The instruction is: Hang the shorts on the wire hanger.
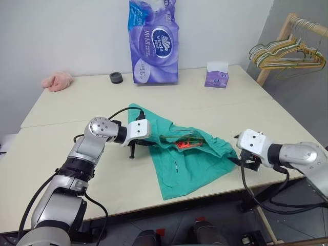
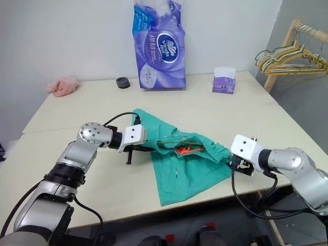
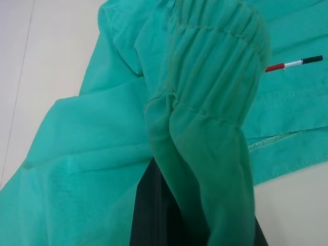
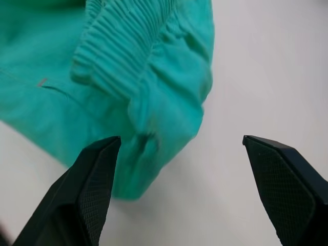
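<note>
The teal-green shorts [image 1: 187, 164] lie spread on the beige table [image 1: 77, 113], their gathered waistband raised into an open mouth with an orange-red tag [image 1: 187, 145] inside. A thin wire arc [image 1: 179, 133] crosses that mouth; it looks like the wire hanger, mostly hidden by fabric. My left gripper [image 1: 148, 143] is shut on the left end of the waistband [image 3: 205, 102], which drapes over its black fingers [image 3: 148, 215]. At the waistband's right end my right gripper [image 4: 179, 141] stands open just off the cloth, one fingertip [image 4: 102, 154] beside the fabric corner [image 4: 154, 128].
At the back of the table stand a purple tissue pack [image 1: 154, 43], a small purple tissue box [image 1: 217, 74], a black ring [image 1: 116, 78] and a pink cloth lump [image 1: 57, 81]. A bundle of hangers [image 1: 287, 51] hangs on a wooden rack at the right. The table's front edge runs close in front of the shorts.
</note>
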Controlling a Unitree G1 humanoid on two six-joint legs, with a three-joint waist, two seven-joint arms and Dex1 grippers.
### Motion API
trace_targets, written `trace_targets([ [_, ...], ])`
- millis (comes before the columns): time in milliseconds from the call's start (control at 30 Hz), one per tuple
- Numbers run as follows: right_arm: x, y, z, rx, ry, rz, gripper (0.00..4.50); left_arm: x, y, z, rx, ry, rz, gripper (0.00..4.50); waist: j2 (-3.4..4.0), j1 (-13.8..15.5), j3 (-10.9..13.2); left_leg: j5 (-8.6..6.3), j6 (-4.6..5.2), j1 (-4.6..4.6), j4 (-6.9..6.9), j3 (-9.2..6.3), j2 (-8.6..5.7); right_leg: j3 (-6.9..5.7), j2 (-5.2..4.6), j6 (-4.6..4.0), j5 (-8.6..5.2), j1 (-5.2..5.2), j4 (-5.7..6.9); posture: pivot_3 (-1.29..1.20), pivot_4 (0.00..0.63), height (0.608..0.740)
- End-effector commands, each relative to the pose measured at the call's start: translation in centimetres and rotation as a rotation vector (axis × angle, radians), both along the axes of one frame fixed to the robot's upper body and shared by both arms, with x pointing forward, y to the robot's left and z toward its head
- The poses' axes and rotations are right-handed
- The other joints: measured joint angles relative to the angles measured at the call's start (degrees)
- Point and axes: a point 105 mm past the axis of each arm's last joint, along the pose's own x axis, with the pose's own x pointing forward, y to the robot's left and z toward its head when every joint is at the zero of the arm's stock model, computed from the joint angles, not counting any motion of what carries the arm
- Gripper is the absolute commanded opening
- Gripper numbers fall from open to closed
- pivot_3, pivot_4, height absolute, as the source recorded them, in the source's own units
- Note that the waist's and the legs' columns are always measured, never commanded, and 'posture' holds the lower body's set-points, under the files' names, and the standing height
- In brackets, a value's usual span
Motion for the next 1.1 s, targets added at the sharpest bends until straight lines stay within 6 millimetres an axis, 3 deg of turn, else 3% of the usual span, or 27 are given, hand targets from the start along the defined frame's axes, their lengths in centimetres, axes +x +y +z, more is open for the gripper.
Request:
trace_targets([
  [33,1.1,0.1,0.3,-0.09,-0.131,0.048,4.07,0.0,-0.5,1.1,-0.019,-0.028,-0.023,0.0,0.0,0.0,0.0,0.0,0.0,0.0,0.0,0.02,0.0,0.01,0.0,0.0,0.0,0.0,0.0,-0.12,0.053,0.74],
  [400,3.3,2.9,0.1,-0.035,-0.089,0.166,4.07,-0.6,-0.8,1.4,-0.034,-0.012,-0.061,0.0,0.0,0.0,0.0,0.0,0.0,0.03,0.02,0.01,-0.01,0.02,0.05,-0.03,0.01,0.01,0.05,-0.12,0.047,0.74],
  [500,2.8,3.3,-0.4,-0.034,0.0,0.219,3.52,-0.7,-0.9,1.7,-0.054,-0.014,-0.067,0.0,0.0,0.0,0.0,0.0,0.0,0.03,0.02,0.0,-0.01,0.01,0.04,-0.03,0.02,0.01,0.06,-0.11,0.047,0.74],
  [833,2.1,4.0,-0.9,-0.064,0.191,0.31,0.09,-1.0,-1.5,2.2,-0.093,-0.004,-0.092,0.0,0.01,0.0,0.0,0.0,0.0,0.06,0.05,-0.07,-0.01,-0.03,0.03,-0.04,0.02,0.03,0.11,-0.11,0.038,0.74],
  [1100,1.1,4.0,-0.7,-0.035,0.255,0.331,0.02,-1.3,-1.9,2.8,-0.181,0.033,-0.07,0.0,0.0,0.1,0.0,0.0,-0.01,0.05,0.06,-0.07,-0.02,-0.03,-0.01,-0.04,0.02,0.03,0.13,-0.1,0.034,0.74],
])
